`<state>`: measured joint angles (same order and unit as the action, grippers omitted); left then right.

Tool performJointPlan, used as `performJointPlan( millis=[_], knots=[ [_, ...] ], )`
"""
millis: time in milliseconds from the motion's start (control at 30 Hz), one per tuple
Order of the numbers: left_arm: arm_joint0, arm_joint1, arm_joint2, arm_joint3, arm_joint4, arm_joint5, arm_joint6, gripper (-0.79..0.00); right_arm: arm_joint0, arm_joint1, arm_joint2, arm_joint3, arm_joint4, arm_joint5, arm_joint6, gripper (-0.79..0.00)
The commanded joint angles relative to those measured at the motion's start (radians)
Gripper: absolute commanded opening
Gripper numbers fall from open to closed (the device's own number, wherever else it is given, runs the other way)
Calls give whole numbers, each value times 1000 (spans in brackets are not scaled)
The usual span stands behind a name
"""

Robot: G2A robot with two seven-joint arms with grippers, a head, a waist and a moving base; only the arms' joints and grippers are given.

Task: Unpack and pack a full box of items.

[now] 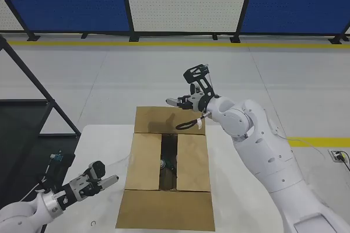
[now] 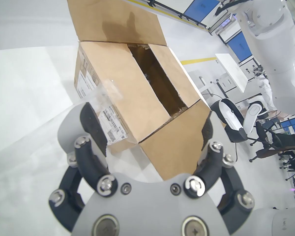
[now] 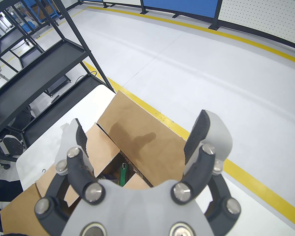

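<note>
On the white bench [image 1: 99, 145], a cardboard box [image 1: 144, 166] shows a narrow gap [image 1: 169, 152] between its inner flaps [image 1: 192, 163], running front to back. The right hand [image 1: 178, 103], spread and empty, hovers above the far flap [image 1: 160, 119], nearer the gap. The left hand [image 1: 109, 180], also spread, sits off the box's left side.

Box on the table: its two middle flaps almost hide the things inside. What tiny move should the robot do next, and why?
Probably lower the right gripper to the edge of the right inner flap and fold it outward. That gripper hangs open above the far flap; both inner flaps lie nearly flat, leaving only a narrow gap over the items.
</note>
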<state>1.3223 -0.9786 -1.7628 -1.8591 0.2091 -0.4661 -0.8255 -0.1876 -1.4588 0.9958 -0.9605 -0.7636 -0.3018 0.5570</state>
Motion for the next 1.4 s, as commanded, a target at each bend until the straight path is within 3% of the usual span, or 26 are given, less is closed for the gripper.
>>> performJointPlan(
  millis=[0, 233, 433, 967, 1200, 1367],
  knots=[
    [3, -1, -3, -7, 29, 5, 49, 0, -17, 3, 10, -25, 1, 17, 1, 0],
    [-6, 6, -46, 32, -10, -43, 91, 0, -89, 27, 57, -184, 109, -67, 210, 0],
    [16, 16, -110, 65, -39, -113, 75, 0, -124, 41, 23, -267, 121, -83, 485, 0],
    [31, 15, -101, 63, -59, -116, 105, 0, -161, 41, 13, -282, 169, -87, 485, 0],
    [35, 22, -109, 133, -105, -162, 87, 0, -212, 34, 27, -228, 441, -37, 507, 0],
    [46, 26, -111, 142, -121, -165, 92, 0, -198, 19, 23, -118, 711, -31, 597, 0]
  ],
)
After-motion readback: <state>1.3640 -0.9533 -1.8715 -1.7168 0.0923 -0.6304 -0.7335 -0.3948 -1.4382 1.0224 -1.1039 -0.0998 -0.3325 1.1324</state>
